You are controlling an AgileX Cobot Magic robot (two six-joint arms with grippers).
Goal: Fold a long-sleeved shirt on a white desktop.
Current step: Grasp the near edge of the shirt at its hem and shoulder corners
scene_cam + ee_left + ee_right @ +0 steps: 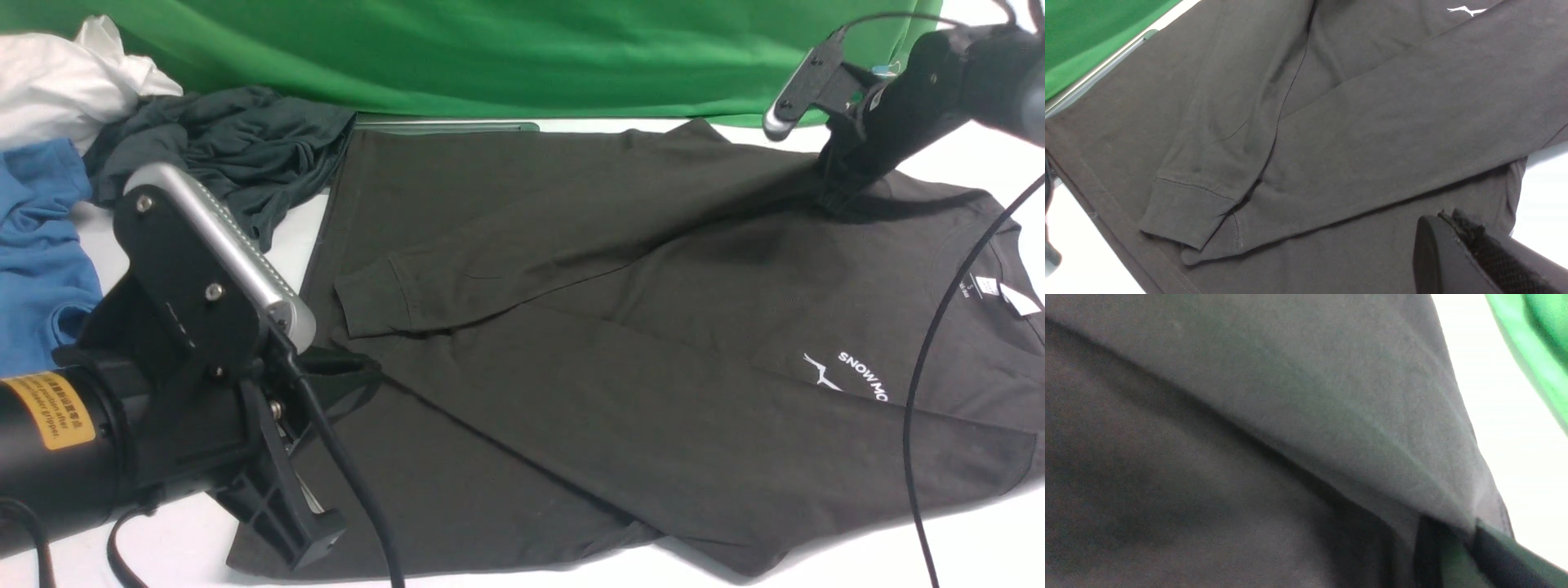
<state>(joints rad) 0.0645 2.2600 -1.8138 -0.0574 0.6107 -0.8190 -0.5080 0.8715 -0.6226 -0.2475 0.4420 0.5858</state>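
The long-sleeved shirt (620, 327) lies spread on the white desktop (939, 547), collar to the right. Both sleeves are folded across the body, and their ribbed cuffs (367, 306) overlap at the left. The white print (857, 376) and the neck label (1016, 298) show. My right gripper (833, 200) is at the far shoulder, shut on a pinch of shirt fabric (1331, 416), which rises into a small tent at the right gripper (1470, 535). My left gripper (318, 539) hovers over the shirt's near hem. The left gripper (1447, 222) is shut with nothing between its fingers.
A dark grey garment (237, 155), a blue shirt (41, 253) and a white cloth (57, 82) are piled at the back left. The green backdrop (490, 57) hangs behind. A grey hatch (449, 126) peeks out beyond the shirt. A black cable (922, 367) hangs over the collar.
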